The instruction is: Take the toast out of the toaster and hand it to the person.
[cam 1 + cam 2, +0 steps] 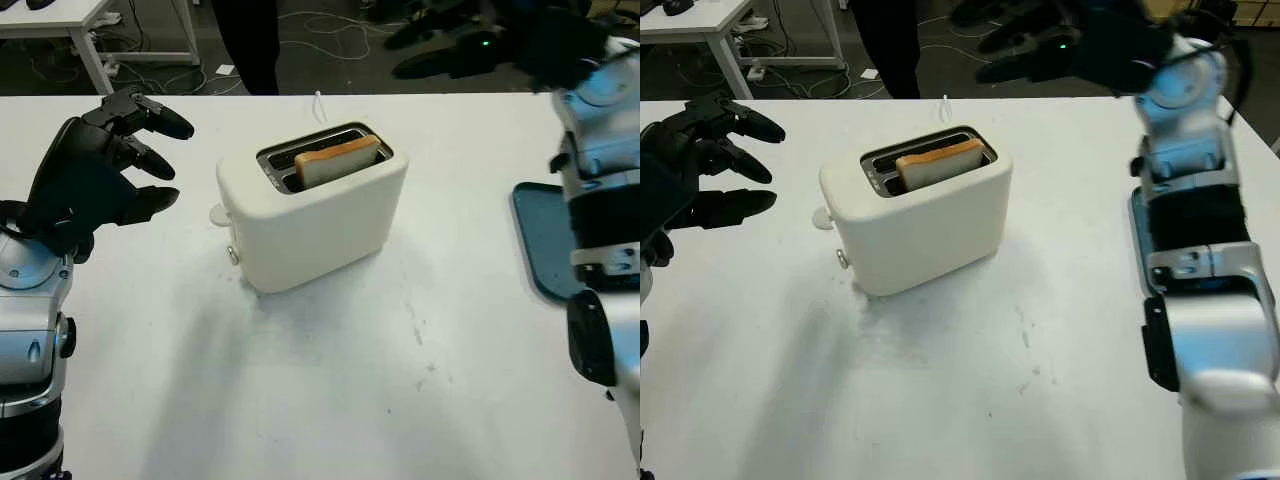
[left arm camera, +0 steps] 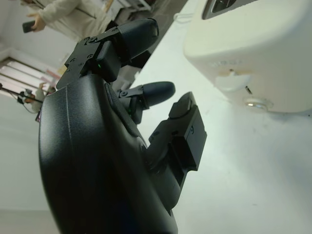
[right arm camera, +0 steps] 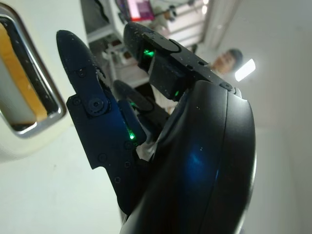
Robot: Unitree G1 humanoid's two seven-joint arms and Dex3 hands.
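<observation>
- On the white table [image 1: 330, 400], near its middle, stands a cream toaster [image 1: 310, 215], turned at an angle to the table edge.
- One slice of toast [image 1: 338, 160] stands upright in the slot, its top edge above the rim; the slot beside it looks dark.
- At the toaster's end facing the left hand sit a lever [image 1: 217, 213] and a small round knob [image 1: 232, 255].
- Left hand [image 1: 95, 175] hovers above the table, well apart from the toaster on its lever side, holding nothing, its fingers [image 1: 160, 120] extended toward the toaster.
- Right hand [image 1: 1060, 45] is raised above the far right part of the table, beyond the toaster, also holding nothing with its fingers [image 3: 85, 92] stretched out; in the right wrist view the slot and toast lie just past them.
- A dark blue tray [image 1: 540, 240] lies at the right edge of the table, partly behind the right arm.
- Beyond the far table edge a person [image 1: 250, 45] in a light beige jacket and dark trousers stands.
</observation>
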